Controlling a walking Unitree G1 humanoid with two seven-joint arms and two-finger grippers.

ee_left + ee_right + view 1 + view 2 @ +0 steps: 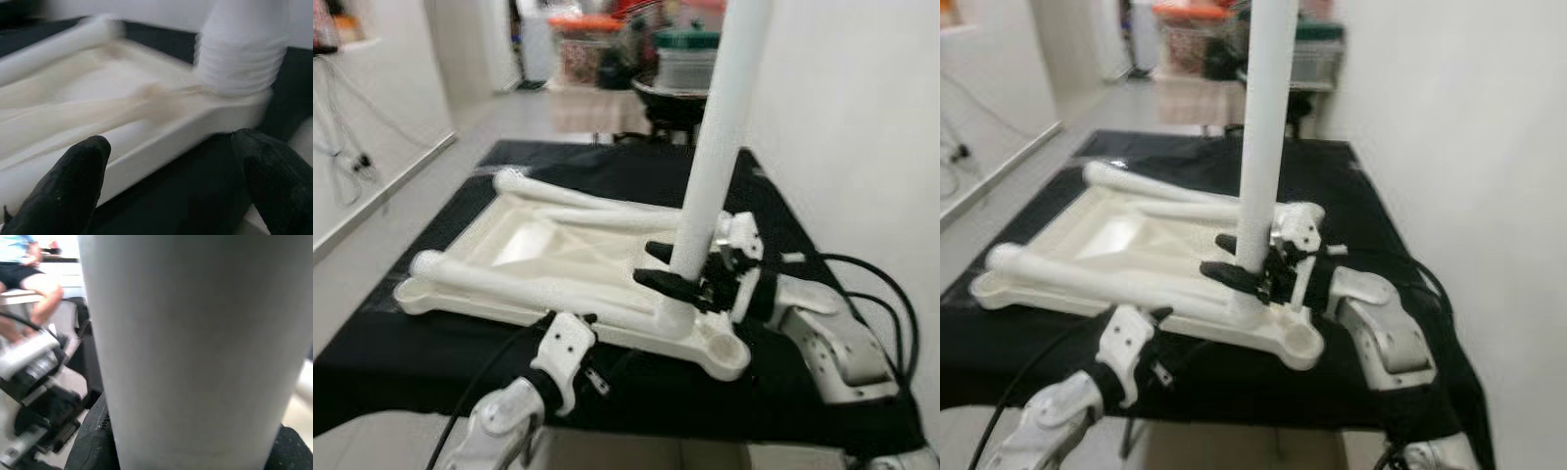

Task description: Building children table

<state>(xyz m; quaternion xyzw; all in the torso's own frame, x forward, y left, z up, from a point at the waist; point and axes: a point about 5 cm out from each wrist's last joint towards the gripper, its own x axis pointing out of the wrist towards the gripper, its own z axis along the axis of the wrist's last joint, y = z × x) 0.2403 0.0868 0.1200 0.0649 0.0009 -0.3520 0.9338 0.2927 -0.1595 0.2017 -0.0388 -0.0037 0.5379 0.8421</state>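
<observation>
the white table leg (717, 147) stands upright, long axis vertical, its threaded foot held beside the near right corner socket of the upside-down white table top (558, 259), which lies flat on a black cloth (617, 166) with other legs lying across it. the right gripper (677, 270) has its black fingers closed around the leg low down, just above its foot. the left gripper (176, 181) hangs just off the top's near edge, fingers spread and holding nothing. this looks like the step of fitting the leg; next likely calls for lining its foot up with the socket and setting it in.
</observation>
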